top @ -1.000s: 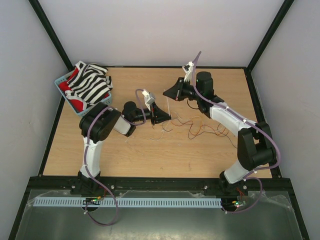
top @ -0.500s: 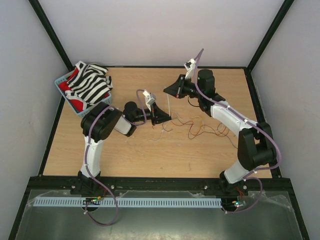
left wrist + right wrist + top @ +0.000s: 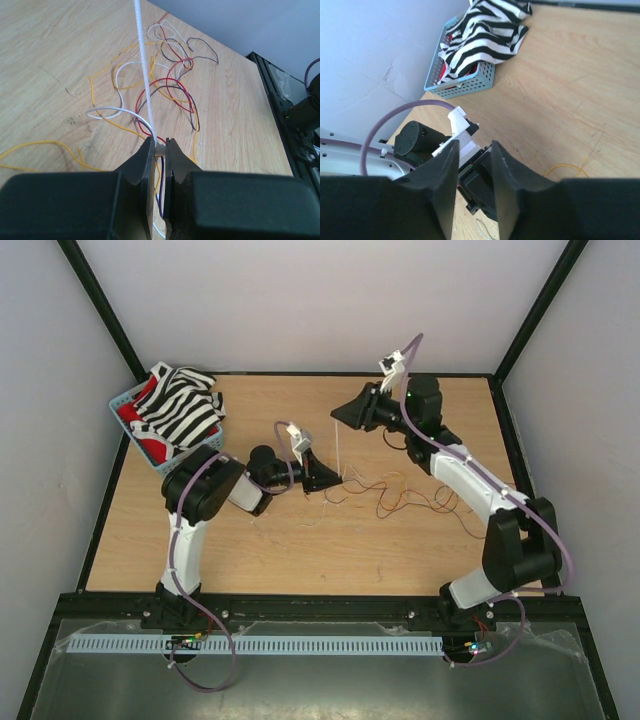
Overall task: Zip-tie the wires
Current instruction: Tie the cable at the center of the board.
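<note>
My left gripper (image 3: 159, 146) pinches one end of the thin whitish ribbed plastic zip tie (image 3: 144, 75). The strap runs straight toward my parted, empty right gripper (image 3: 474, 150), above thin curly red, yellow and dark wires (image 3: 400, 495).

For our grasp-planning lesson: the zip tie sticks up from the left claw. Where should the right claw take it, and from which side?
Likely its free upper end. The zip tie stands upright, base pinched in the left claw, so the right claw, open beside the tip, could come level from the right and close across the strip. The wires lie lower.
</note>
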Action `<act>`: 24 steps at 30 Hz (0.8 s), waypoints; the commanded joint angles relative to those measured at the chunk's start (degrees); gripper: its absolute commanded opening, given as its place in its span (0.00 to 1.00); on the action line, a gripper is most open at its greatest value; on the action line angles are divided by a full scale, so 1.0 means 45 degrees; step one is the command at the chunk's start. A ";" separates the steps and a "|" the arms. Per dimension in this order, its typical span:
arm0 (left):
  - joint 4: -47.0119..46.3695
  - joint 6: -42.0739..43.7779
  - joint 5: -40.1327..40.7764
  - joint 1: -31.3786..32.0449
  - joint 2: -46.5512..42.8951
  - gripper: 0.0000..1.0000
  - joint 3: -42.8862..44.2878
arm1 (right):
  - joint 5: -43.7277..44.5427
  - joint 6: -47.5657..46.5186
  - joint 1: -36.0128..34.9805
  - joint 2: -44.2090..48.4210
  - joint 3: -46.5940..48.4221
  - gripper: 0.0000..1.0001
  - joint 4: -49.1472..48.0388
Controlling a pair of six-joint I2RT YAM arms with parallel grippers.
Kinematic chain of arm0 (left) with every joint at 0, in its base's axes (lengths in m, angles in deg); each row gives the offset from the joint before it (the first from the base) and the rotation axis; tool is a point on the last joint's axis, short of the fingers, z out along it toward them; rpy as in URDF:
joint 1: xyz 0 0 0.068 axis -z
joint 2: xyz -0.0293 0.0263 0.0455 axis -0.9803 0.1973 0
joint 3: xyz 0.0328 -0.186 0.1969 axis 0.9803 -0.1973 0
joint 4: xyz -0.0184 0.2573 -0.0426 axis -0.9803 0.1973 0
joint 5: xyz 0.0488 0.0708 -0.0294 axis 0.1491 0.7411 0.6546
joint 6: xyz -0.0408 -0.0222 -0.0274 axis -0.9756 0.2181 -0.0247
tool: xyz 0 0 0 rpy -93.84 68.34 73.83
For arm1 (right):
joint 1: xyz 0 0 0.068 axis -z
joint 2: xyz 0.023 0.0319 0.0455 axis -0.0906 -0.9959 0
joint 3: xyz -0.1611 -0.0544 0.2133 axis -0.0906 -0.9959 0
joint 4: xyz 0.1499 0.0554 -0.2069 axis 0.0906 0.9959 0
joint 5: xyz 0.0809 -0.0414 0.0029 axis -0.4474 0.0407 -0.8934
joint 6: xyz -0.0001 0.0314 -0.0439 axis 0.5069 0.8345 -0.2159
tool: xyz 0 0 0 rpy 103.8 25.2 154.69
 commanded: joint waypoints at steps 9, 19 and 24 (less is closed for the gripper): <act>0.0015 -0.0753 0.0782 -0.0771 -0.2265 0.00 -0.0903 | 0.2720 -0.3638 0.0662 0.4631 -0.2040 0.90 0.0553; 0.0674 -0.0884 0.1129 -0.1030 -0.3650 0.00 -0.1197 | 0.3620 -0.4212 0.0817 0.6014 -0.4323 0.98 0.1010; 0.2754 -0.0483 0.1445 -0.1003 -0.4325 0.00 -0.0928 | 0.3639 -0.4220 0.0834 0.5724 -0.4688 0.97 0.1067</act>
